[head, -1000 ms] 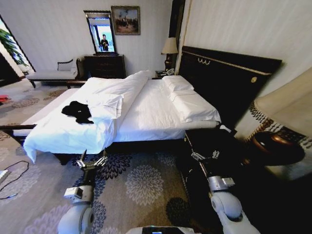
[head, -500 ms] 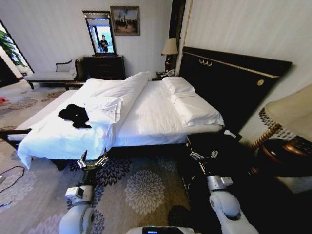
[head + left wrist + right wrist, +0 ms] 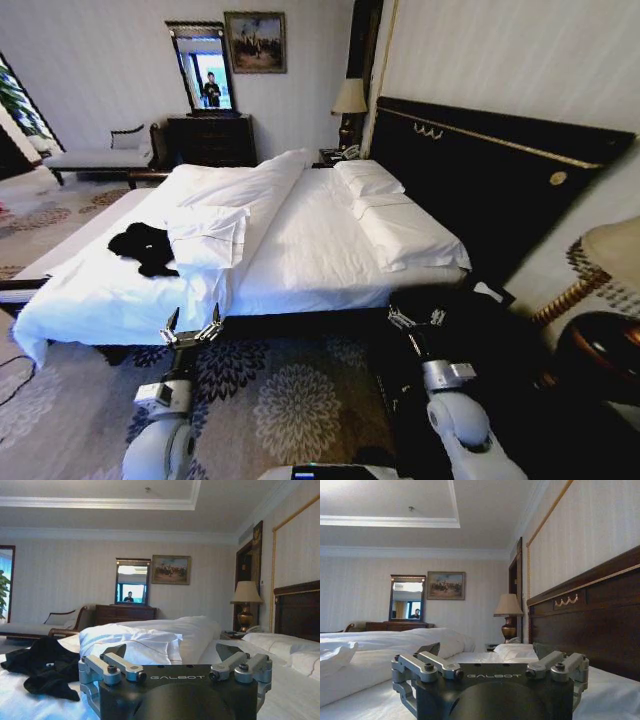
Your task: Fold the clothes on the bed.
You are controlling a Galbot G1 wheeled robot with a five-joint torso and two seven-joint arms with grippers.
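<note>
- End effectors nearest the camera: left end effector and right end effector hang low before the bed's near edge, each with fingers spread and nothing held; both sit as they did a second ago.
- Bed: white duvet, now spread wider across the head view because the camera has shifted, not the bedding.
- Clothes: black T-shirt crumpled on the duvet on the robot's left, touching a folded white pillow; the left wrist view shows it beyond the spread fingers.
- Headboard: dark wood with gold ornament, seen close from the right wrist.
- Lamp and mirror stand at the far wall.
</note>
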